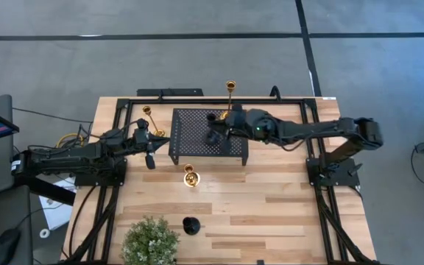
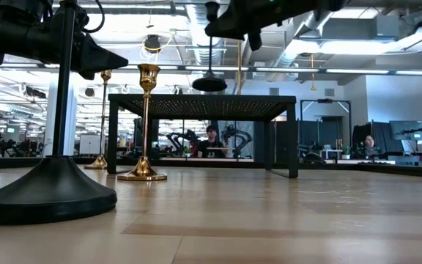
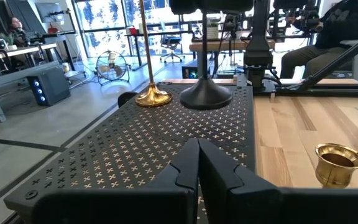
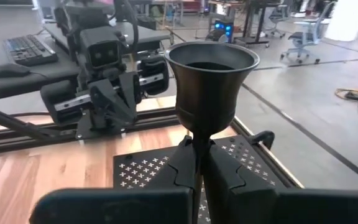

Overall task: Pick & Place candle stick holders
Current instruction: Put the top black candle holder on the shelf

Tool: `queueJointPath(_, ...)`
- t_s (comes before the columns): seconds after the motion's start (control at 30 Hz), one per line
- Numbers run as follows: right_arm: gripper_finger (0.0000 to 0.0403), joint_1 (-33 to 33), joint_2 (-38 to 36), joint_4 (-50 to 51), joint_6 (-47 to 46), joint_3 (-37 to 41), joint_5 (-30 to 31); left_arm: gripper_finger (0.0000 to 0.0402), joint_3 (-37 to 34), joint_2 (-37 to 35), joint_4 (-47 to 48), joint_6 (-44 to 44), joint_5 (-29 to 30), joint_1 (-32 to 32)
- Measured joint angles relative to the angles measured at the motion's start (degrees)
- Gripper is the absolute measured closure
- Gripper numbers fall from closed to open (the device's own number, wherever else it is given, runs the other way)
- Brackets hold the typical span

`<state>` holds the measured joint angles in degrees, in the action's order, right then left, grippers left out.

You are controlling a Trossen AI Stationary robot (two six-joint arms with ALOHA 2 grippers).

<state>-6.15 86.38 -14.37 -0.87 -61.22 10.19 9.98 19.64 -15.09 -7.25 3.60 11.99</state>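
My right gripper [image 1: 216, 131] is over the black perforated stand [image 1: 197, 143], shut on a short matte black holder [image 4: 211, 81]. A tall gold holder [image 3: 149, 74] stands with its base on the stand's far side. A second tall gold holder [image 1: 152, 121] stands on the table left of the stand. A short gold holder [image 1: 190, 177] stands in front of the stand. The other black holder [image 1: 190, 224] stands near the front edge. My left gripper [image 1: 150, 157] is shut and empty beside the stand's left edge. My right gripper pinches the black holder's stem [image 4: 199, 135] just under its cup, between its two fingers. The fingers come level from the table's right. The holder stays upright, its round base [image 3: 205, 94] low over the stand's top; whether the base touches it I cannot tell.
A green potted plant [image 1: 150, 239] sits at the front left corner. Black frame rails [image 1: 322, 213] run along the table's left and right sides. Bare wood lies in front of the stand toward the right.
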Motion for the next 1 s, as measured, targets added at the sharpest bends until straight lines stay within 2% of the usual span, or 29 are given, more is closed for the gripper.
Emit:
queueJointPath(0.33, 0.0403, -3.0, 1.2, -2.1, 0.9, -0.2, -1.4, 0.0394, 0.0, 0.0, 0.0, 0.0, 0.0, 0.0)
queueJointPath(0.8, 0.0403, -3.4, 1.3, -4.1, 0.4, -0.2, -1.4, 0.0394, 0.0, 0.0, 0.0, 0.0, 0.0, 0.0)
queueJointPath(1.0, 0.0403, -4.7, 5.8, -9.1, -0.5, -0.7, -1.6, 0.0394, 0.0, 0.0, -0.2, 0.0, 0.0, 0.0)
